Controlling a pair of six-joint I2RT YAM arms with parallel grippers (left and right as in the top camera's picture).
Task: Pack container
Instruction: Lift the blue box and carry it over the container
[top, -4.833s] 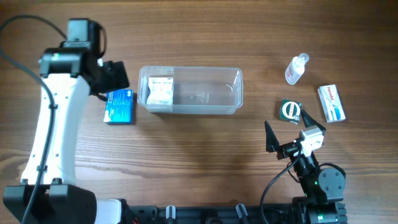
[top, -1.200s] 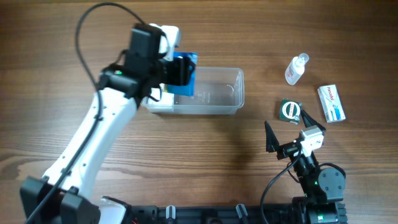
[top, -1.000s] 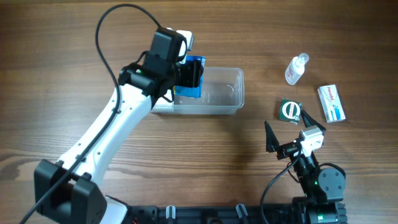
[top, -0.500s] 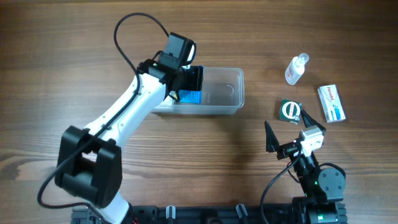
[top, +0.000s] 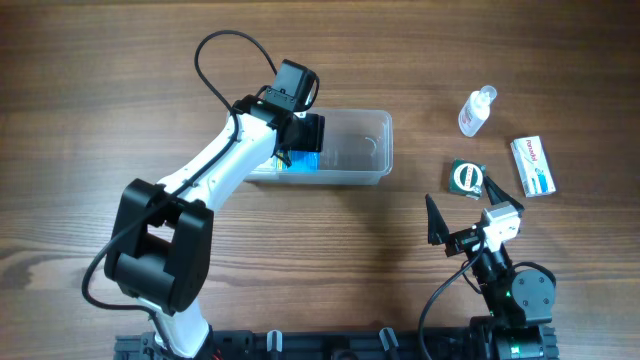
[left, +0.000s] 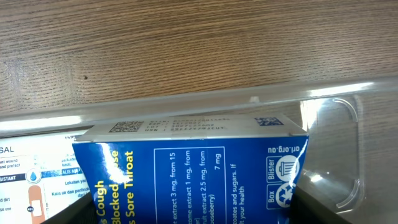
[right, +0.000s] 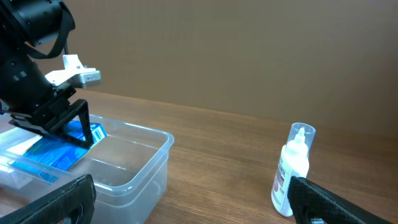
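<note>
The clear plastic container (top: 370, 150) stands at the table's upper middle. My left gripper (top: 300, 140) is shut on a blue medicine box (top: 303, 158) and holds it inside the container's left half. In the left wrist view the blue box (left: 193, 168) fills the space between the fingers, with the container's rim (left: 336, 93) behind it and a white box (left: 31, 168) lying in the tub to its left. My right gripper (top: 462, 220) is open and empty at the front right. In the right wrist view the container (right: 137, 162) and blue box (right: 62, 149) show at the left.
To the right lie a small white bottle with a clear cap (top: 477, 110), a square green-and-white box (top: 466, 178) and a white box with red print (top: 534, 166). The bottle (right: 293, 168) stands close in the right wrist view.
My left arm lifted the blue box from the table left of the container, carried it right over the rim, and lowered it into the tub. The right arm has not moved.
</note>
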